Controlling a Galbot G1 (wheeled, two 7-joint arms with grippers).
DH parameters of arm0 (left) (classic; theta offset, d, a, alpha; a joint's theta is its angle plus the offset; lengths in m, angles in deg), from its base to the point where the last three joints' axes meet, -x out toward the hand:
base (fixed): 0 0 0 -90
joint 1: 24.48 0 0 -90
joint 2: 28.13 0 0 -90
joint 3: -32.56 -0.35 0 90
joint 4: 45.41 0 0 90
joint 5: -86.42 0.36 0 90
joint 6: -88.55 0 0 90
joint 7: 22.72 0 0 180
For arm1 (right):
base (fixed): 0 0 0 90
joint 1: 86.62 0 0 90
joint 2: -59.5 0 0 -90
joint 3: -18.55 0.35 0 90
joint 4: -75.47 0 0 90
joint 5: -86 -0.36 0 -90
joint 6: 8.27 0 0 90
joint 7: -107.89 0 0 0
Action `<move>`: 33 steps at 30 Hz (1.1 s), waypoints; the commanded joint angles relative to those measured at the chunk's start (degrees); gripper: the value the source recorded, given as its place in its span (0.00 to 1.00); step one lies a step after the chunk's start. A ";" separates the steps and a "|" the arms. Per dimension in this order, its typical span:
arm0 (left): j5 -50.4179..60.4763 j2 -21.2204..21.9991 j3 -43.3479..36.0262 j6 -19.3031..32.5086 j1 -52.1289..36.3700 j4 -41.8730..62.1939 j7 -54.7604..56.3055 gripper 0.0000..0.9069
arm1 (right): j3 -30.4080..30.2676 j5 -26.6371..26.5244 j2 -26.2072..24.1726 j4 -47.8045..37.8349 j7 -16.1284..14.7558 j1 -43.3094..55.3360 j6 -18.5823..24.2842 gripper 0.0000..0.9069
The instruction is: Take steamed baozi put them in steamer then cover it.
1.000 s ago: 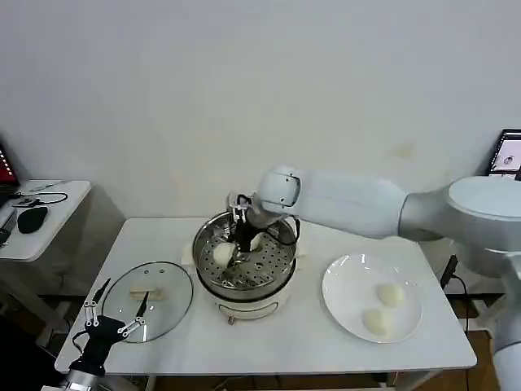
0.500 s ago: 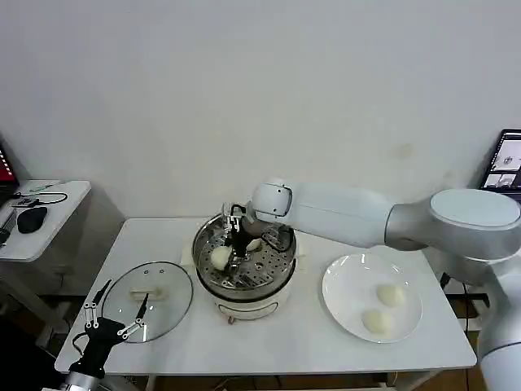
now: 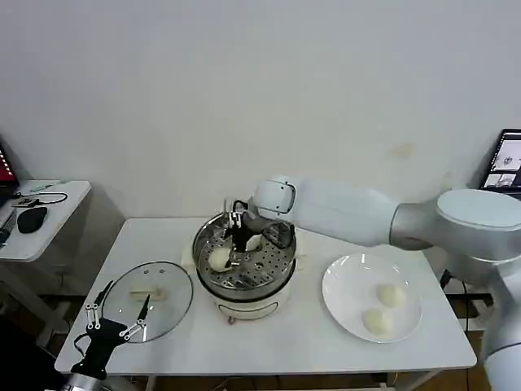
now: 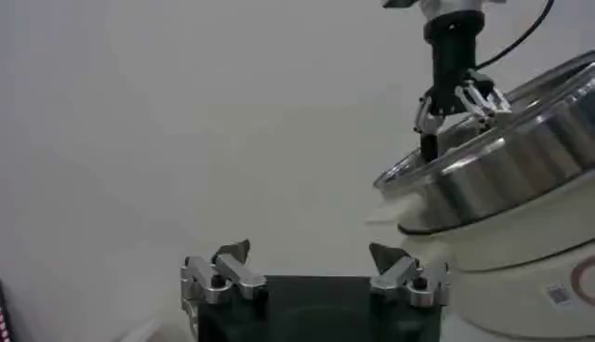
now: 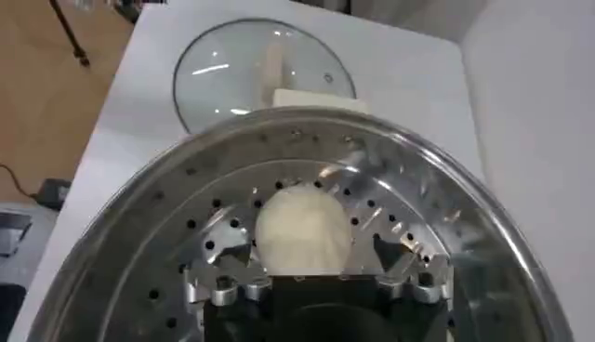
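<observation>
The steamer (image 3: 244, 281) stands mid-table, its steel basket (image 5: 446, 214) showing a perforated floor. My right gripper (image 3: 236, 243) hangs inside it, open, its fingertips (image 5: 228, 253) either side of one baozi (image 5: 303, 230) that rests on the floor. From the head that baozi (image 3: 220, 258) lies at the basket's left, and a second one (image 3: 255, 242) sits partly behind the gripper. Two more baozi (image 3: 391, 295) (image 3: 376, 320) lie on the white plate (image 3: 346, 281). The glass cover (image 3: 151, 297) lies flat at the table's front left. My left gripper (image 3: 114, 316) waits open beside it, holding nothing.
A side table (image 3: 37, 228) with a mouse and cables stands off to the left. A monitor (image 3: 509, 155) shows at the right edge. The left wrist view looks past its open gripper (image 4: 311, 253) at the steamer's side (image 4: 502, 177).
The right arm shifted slightly lower and leftward over the steamer and is still moving. The baozi in the basket, the cover and the left gripper stayed where they were.
</observation>
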 commanded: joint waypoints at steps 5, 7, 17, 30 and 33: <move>0.09 -0.76 -0.33 -0.05 0.05 -0.08 -0.06 1.00 | 0.56 9.02 -20.00 4.68 -15.10 9.52 8.72 1.00; 0.10 -0.77 -0.44 -0.03 0.02 0.03 -0.06 1.00 | 0.40 10.10 -22.50 4.69 -18.48 9.61 10.42 1.00; 0.64 -0.53 -0.79 0.08 -0.03 0.29 -0.02 1.00 | 2.64 26.06 -36.97 5.29 -24.83 -0.49 15.43 1.00; 1.07 -0.34 -0.22 -0.15 0.36 0.02 0.07 1.00 | 9.72 33.85 -43.84 6.31 -27.25 -16.02 18.50 1.00; 1.30 -0.11 -0.26 -0.16 0.38 0.04 0.06 1.00 | 10.21 33.79 -43.93 6.59 -27.61 -17.14 18.51 1.00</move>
